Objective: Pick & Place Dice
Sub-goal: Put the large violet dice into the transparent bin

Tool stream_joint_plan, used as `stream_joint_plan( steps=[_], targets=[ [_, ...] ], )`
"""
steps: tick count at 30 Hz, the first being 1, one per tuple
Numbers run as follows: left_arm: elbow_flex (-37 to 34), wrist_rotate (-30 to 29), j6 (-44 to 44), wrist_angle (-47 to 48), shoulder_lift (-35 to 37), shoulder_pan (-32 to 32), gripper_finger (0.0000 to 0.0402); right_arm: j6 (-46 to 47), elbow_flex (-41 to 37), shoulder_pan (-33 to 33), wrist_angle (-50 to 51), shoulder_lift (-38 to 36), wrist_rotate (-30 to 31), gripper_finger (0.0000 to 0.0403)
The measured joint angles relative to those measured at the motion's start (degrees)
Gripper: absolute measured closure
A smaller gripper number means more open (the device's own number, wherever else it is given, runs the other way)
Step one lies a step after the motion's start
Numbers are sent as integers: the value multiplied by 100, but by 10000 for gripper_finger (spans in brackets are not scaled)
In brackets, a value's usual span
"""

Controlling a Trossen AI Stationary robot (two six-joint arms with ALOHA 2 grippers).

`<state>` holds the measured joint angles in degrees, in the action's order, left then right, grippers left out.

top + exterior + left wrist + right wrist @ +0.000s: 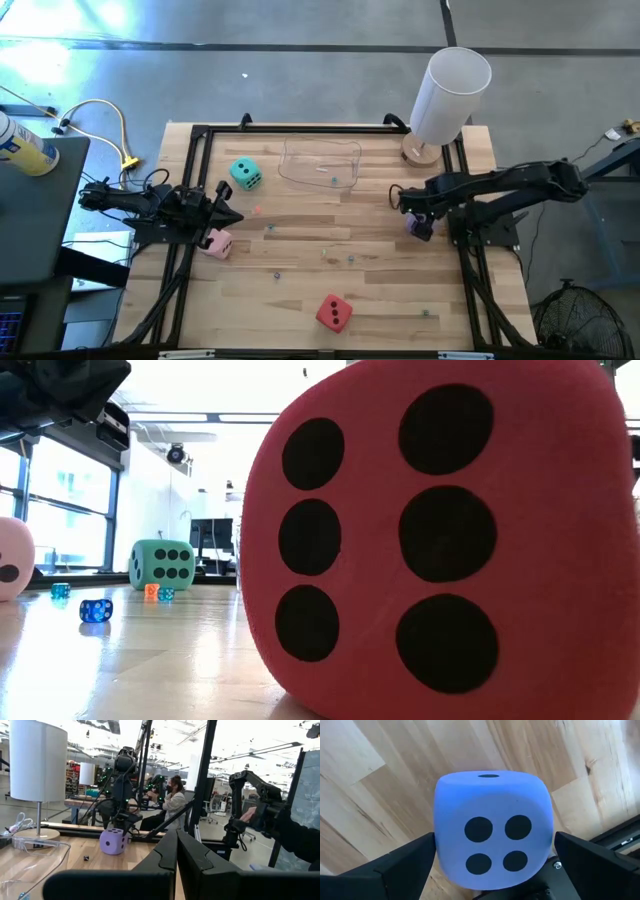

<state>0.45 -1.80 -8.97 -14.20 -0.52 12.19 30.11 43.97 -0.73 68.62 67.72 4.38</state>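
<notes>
Two wide right gripper [492, 865] jaws flank the purple die [492, 832].

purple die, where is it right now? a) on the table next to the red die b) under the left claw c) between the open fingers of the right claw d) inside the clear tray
c: the right wrist view shows the purple die sitting between the two spread fingers of the right claw, and the high view shows it at that claw's tip near the table's right edge, far from the red die.
</notes>
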Motion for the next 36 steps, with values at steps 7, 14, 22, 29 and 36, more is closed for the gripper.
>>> stream_joint_plan(
  steps=[7,14,22,29,36],
  targets=[
    [0,0,1,2,-2,-1,401,-25,-156,-224,-221,-1,-344,7],
    [0,0,2,1,-2,0,401,-147,-605,-339,-755,-4,-505,7],
    [0,1,1,1,-1,-1,401,-299,-612,-340,-1040,2,-756,7],
    [0,2,0,2,0,-2,401,-495,-612,-339,-1561,2,-1169,9],
    [0,1,2,2,-1,0,401,-817,-612,-338,-2249,2,-1691,29]
  ],
)
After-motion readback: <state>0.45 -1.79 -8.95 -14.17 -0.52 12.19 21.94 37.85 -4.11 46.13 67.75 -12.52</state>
